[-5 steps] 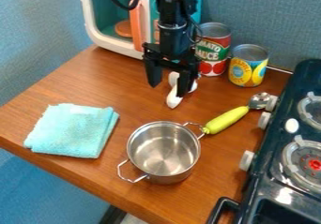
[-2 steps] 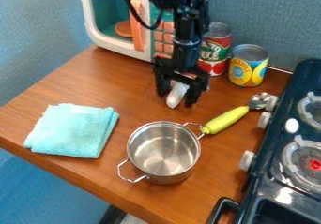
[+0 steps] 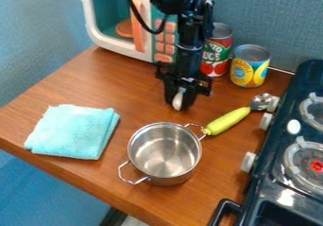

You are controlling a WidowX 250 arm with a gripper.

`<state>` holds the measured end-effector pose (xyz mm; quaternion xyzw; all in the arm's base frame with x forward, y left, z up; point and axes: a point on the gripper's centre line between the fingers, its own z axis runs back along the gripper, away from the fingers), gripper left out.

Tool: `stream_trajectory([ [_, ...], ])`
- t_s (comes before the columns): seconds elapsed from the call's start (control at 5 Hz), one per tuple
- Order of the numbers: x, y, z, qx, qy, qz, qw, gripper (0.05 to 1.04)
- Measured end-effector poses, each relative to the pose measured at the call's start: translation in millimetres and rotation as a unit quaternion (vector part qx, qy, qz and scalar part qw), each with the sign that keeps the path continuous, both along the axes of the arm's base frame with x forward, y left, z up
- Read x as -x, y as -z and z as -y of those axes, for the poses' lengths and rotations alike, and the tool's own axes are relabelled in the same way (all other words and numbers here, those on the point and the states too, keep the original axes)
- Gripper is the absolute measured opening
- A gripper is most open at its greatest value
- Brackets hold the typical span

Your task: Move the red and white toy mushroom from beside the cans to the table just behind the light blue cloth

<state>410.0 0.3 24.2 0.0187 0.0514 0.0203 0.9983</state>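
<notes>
Steel pot (image 3: pixel 165 156) in front; end effector (image 3: pixel 180 105) closed around white utensil (image 3: pixel 178 100); red can (image 3: pixel 215 58), yellow can (image 3: pixel 249 68) behind.

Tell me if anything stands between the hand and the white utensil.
Nothing visible stands in the way: the hand is down at the white utensil, with a finger on either side of it. The steel pot stands nearer the camera, and the two cans stand behind, off to one side.
</notes>
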Motion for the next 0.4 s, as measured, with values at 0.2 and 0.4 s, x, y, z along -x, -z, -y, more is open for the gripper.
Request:
stream_trajectory([
  [0.2, 9, 3.1, 0, 0.002, 0.010, -0.010, 0.9999, 0.319],
  [0.4, 20, -15.7, -7, 0.001, 0.004, 0.013, 0.9999, 0.317],
])
